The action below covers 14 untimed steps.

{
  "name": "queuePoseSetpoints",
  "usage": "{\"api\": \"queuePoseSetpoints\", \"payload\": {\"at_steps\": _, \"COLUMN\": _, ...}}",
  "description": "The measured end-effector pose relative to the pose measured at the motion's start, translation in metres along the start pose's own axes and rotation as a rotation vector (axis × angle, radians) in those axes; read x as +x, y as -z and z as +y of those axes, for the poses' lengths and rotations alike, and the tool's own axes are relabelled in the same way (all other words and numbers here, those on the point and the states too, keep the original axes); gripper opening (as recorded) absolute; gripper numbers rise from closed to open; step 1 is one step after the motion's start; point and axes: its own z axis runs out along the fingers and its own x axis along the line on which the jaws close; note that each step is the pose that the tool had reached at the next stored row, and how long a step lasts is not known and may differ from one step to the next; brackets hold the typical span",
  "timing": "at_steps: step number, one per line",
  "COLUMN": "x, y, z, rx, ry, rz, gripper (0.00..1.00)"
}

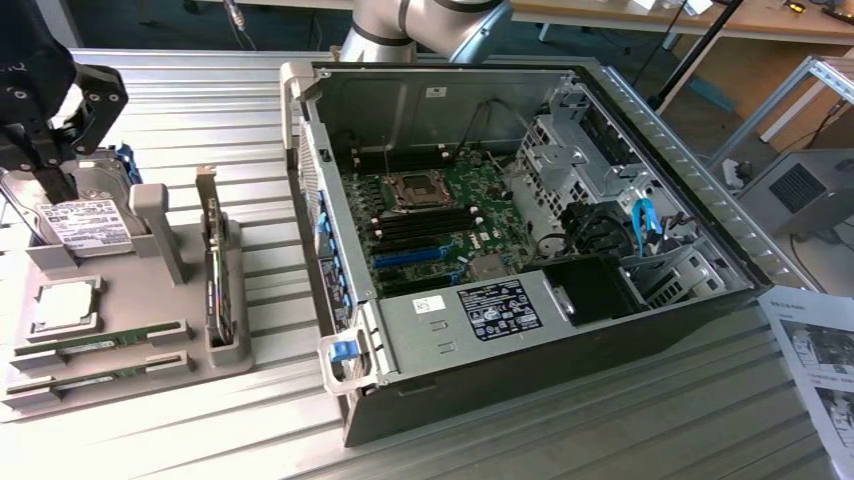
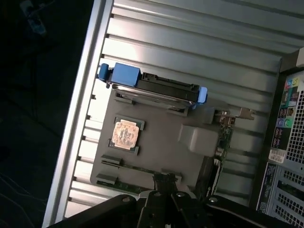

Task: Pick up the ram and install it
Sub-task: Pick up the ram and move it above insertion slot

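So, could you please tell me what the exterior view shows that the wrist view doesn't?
Exterior view: the open case's motherboard and a printed sheet. Wrist view: the case's rear ports. Both: the grey tray holding the hard drive, processor chip, expansion card and ram, with the shut claw above it.

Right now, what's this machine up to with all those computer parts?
A robot arm's tool, shut with nothing in it, hangs over the grey parts tray, near the hard drive. The ram lies in its tray slot, not yet picked up. The open computer case stands beside the tray.
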Motion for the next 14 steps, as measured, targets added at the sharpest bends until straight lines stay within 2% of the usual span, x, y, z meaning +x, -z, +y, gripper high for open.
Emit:
{"api": "queuePoseSetpoints", "payload": {"at_steps": 3, "x": 0.0000, "y": -0.0007, "z": -0.0001, "rx": 0.0000, "ry": 0.043, "rz": 0.0017, "gripper": 0.11}}
{"api": "queuePoseSetpoints", "payload": {"at_steps": 8, "x": 0.0000, "y": -0.0016, "z": -0.0001, "rx": -0.0001, "ry": 0.143, "rz": 0.0052, "gripper": 0.11}}
{"api": "queuePoseSetpoints", "payload": {"at_steps": 14, "x": 0.0000, "y": -0.0017, "z": -0.0001, "rx": -0.0001, "ry": 0.220, "rz": 0.0081, "gripper": 0.11}}
